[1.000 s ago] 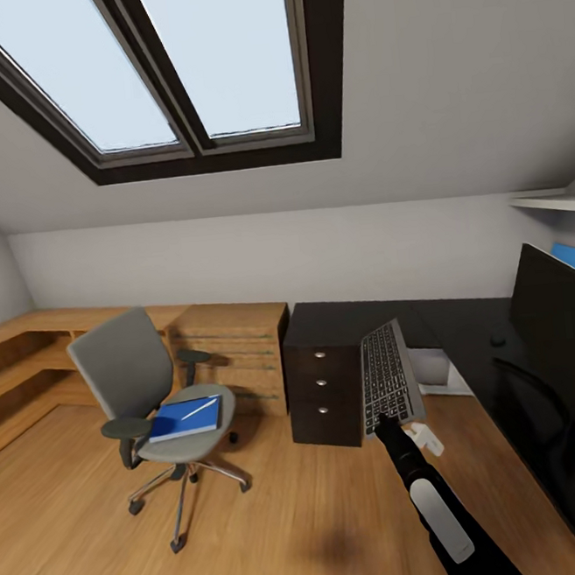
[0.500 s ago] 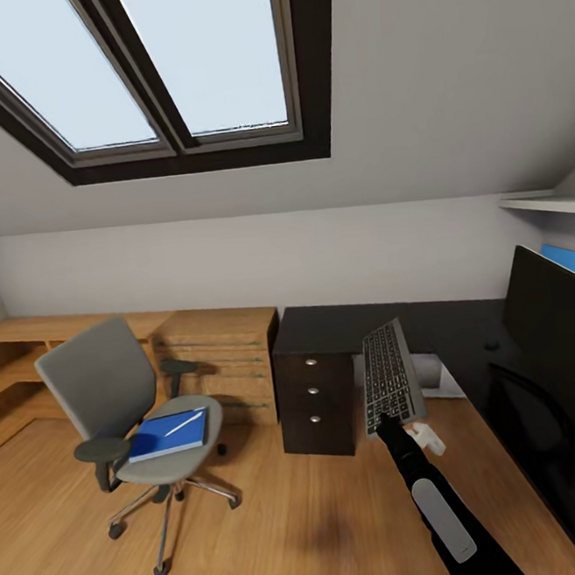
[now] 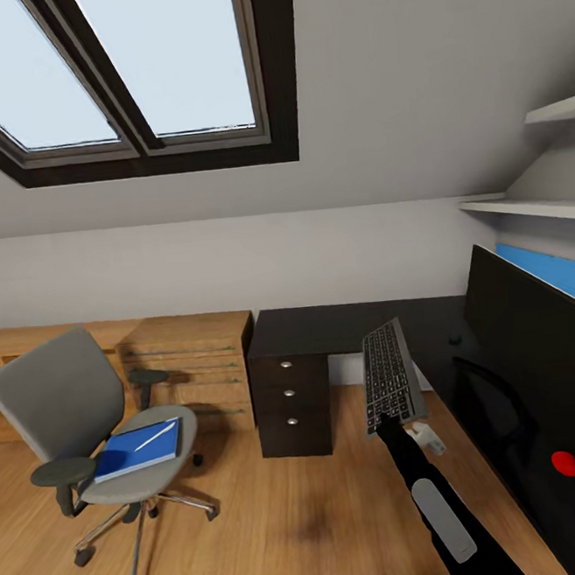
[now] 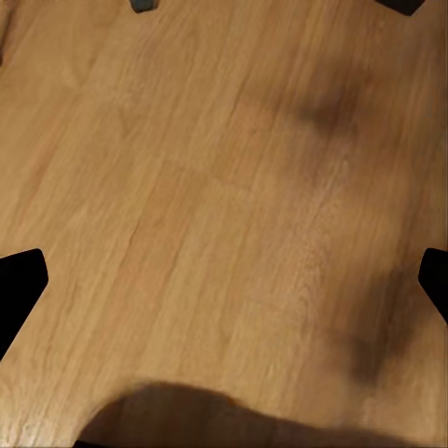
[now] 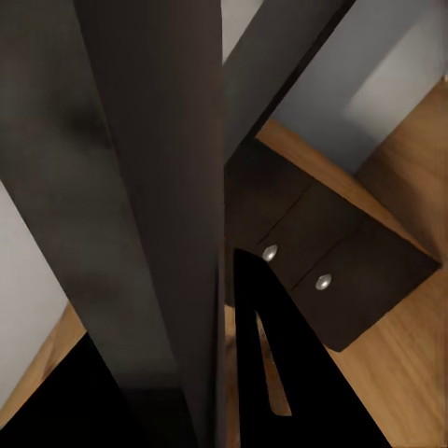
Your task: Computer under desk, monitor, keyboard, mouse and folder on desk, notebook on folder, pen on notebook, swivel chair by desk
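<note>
The right gripper is clamped on the near short end of the keyboard, which stands out from it in the air, keys up, above the floor just beside the black surface; the monitor stands on that surface, to the right of the keyboard. The keyboard looks a thin, stiff slab, light but long, so held by one end it probably levers against the fingers and may sag or twist; a hold nearer its middle would likely be steadier, and it should be laid flat rather than dropped. The blue folder lies on the seat of the swivel chair, far left of the keyboard, with the pen on it. The left gripper hangs over bare floor, its fingers spread wide and empty.
</note>
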Robot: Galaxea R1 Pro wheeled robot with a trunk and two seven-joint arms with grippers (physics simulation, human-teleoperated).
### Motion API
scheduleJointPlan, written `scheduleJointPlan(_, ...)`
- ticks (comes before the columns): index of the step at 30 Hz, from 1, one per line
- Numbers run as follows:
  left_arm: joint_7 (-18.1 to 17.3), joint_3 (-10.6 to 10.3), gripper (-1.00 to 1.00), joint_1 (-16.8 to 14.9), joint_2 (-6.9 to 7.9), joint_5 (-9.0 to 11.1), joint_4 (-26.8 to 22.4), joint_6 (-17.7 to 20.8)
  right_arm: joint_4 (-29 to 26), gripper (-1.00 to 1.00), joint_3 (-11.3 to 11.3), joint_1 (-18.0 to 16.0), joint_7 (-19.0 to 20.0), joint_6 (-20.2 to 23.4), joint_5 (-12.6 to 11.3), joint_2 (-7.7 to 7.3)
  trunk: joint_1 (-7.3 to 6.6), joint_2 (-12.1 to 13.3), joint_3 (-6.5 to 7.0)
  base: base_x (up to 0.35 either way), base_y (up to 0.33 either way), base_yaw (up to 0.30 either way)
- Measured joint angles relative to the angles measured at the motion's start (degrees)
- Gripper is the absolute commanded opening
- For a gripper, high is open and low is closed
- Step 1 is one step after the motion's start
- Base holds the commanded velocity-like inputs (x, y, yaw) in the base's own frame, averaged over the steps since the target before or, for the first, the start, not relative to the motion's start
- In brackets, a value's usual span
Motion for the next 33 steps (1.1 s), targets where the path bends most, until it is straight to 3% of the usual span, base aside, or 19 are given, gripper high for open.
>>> scheduleJointPlan(17, 0.0, 0.0, 1.00, 0.0, 0.00, 0.0, 0.1, 0.0, -0.1, -1.00, 0.1, 0.0, 0.2, 0.1, 0.0, -0.01, -0.02, 0.0, 0.00, 0.313, 0.020, -0.001)
scheduleJointPlan(19, 0.0, 0.0, 1.00, 0.0, 0.00, 0.0, 0.0, 0.0, 0.0, -1.00, 0.1, 0.1, 2.9, 0.2, 0.1, -0.05, -0.02, 0.0, 0.00, 0.327, 0.000, 0.000)
scheduleJointPlan(33, 0.0, 0.0, 1.00, 0.0, 0.00, 0.0, 0.0, 0.0, 1.5, -1.00, 0.1, 0.1, 8.1, 0.8, -1.1, -1.66, -0.02, 0.0, 0.00, 0.327, 0.000, 0.000)
